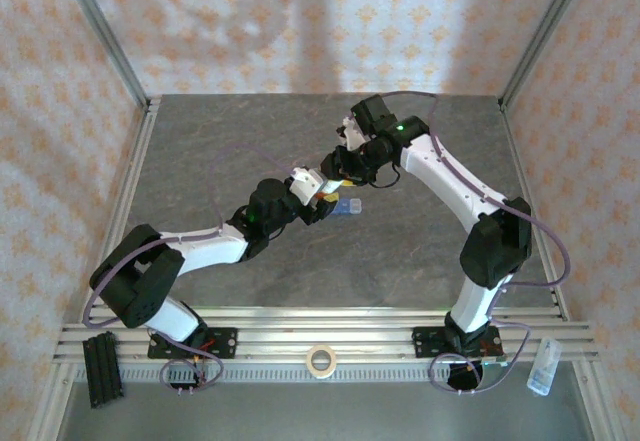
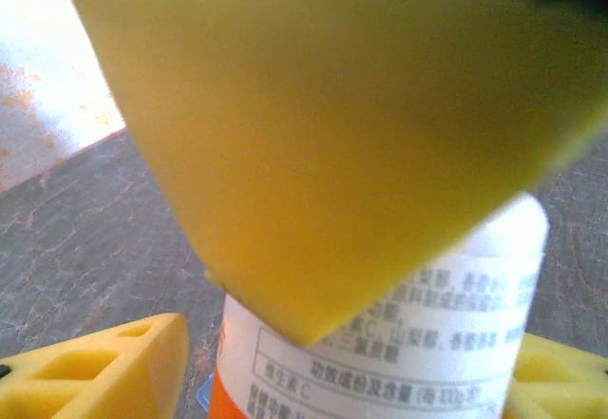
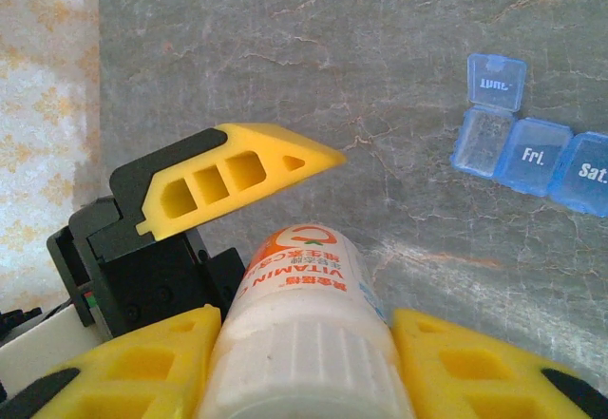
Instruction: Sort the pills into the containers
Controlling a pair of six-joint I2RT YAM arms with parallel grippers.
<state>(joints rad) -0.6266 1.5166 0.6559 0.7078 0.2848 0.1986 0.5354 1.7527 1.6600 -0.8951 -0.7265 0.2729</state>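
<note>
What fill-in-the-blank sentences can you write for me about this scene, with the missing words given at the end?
1. The right gripper is shut on a white plastic bottle whose orange label reads ___ C.
2. On the translucent blue plastic pill-organiser strip, one pale lid stands ___.
3. Beside the Fri. lid, the other closed lid reads ___.
4. The fingers of the right gripper are ___ in colour.

Missing words: VITAMIN; open; Sat.; yellow.

On the table [image 3: 285,58], containers [image 3: 532,153] just beside bottle [image 3: 299,267] in right end effector [image 3: 306,329].
</note>
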